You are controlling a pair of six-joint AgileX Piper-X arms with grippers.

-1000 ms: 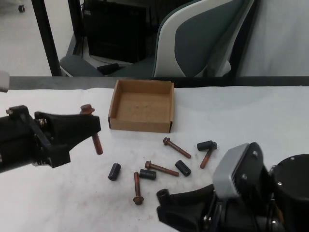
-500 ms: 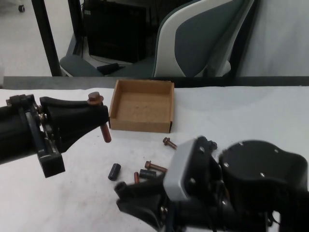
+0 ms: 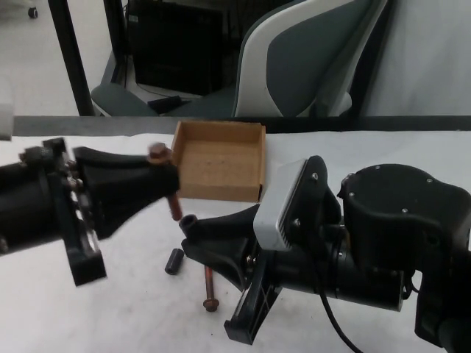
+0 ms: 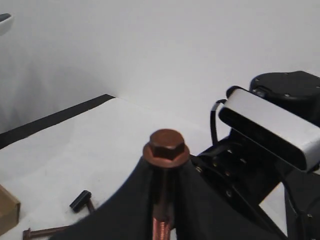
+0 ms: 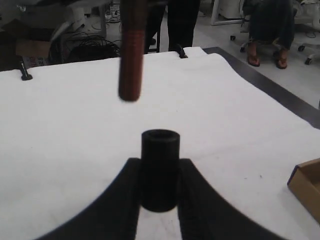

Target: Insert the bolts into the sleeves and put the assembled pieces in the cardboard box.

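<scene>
insertion step: left gripper [image 4: 162, 196] clenched on an upright bolt [image 4: 166, 147], held just above the open sleeve [image 5: 160, 165] clamped in the right gripper [image 5: 160, 200], near side of the cardboard box [image 3: 219, 193]; next likely aligning tip with bore, then lowering.

Left gripper [image 3: 169, 181]: swung in from the bench's left side toward the middle; now before the cardboard box's [image 3: 218, 190] left corner
Bolt [image 3: 175, 206]: carried along, head up; its tip now just above the sleeve [image 3: 189, 220]
Right gripper [image 3: 193, 231]: risen from the near edge and gone leftward; sleeve brought under the bolt
Right arm: now covers several loose bolts and sleeves
</scene>
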